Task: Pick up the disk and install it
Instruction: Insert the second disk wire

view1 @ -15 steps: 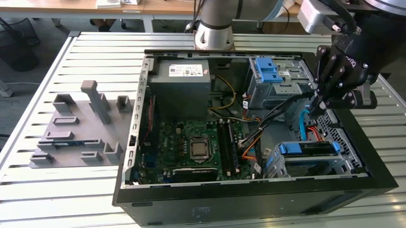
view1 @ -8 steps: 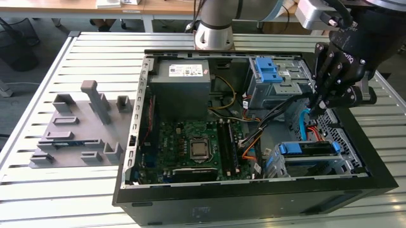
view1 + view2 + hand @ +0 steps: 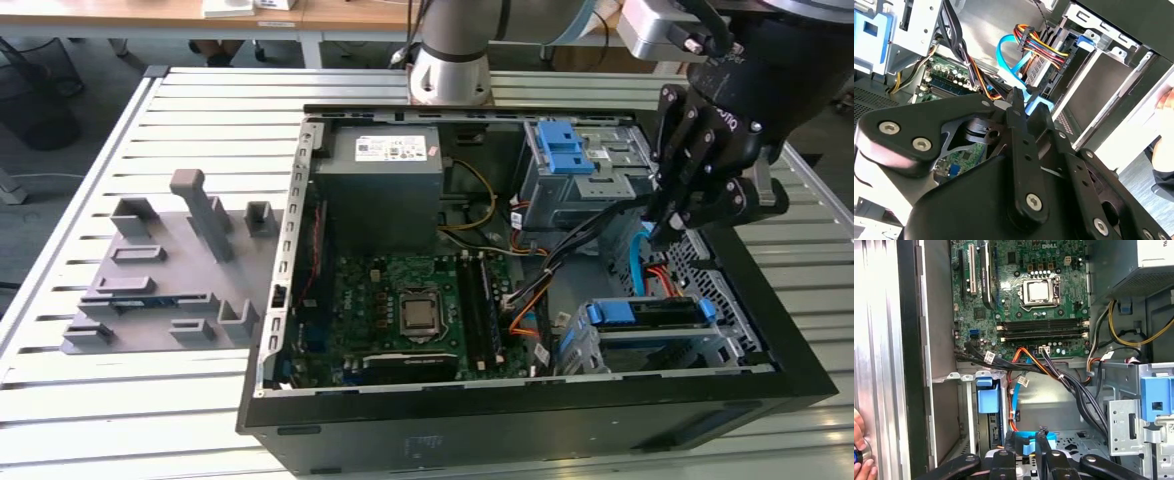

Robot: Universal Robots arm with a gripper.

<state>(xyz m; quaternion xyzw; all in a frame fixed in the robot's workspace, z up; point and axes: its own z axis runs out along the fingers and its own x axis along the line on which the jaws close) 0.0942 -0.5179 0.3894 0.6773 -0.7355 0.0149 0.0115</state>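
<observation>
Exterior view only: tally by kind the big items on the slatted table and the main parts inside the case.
Open computer case: 1
Grey fixture plate: 1
Power-supply box: 1
Motherboard: 1
Total: 4

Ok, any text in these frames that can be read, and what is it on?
"DELL" is clear enough to quote, on the motherboard.
Sticker on the power supply: print too small to read.
Cable tags: too small to read.
Board: fine print too small to read.

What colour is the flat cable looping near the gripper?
Light blue. The cable shows best in the second wrist view, curving above the gripper.
</observation>
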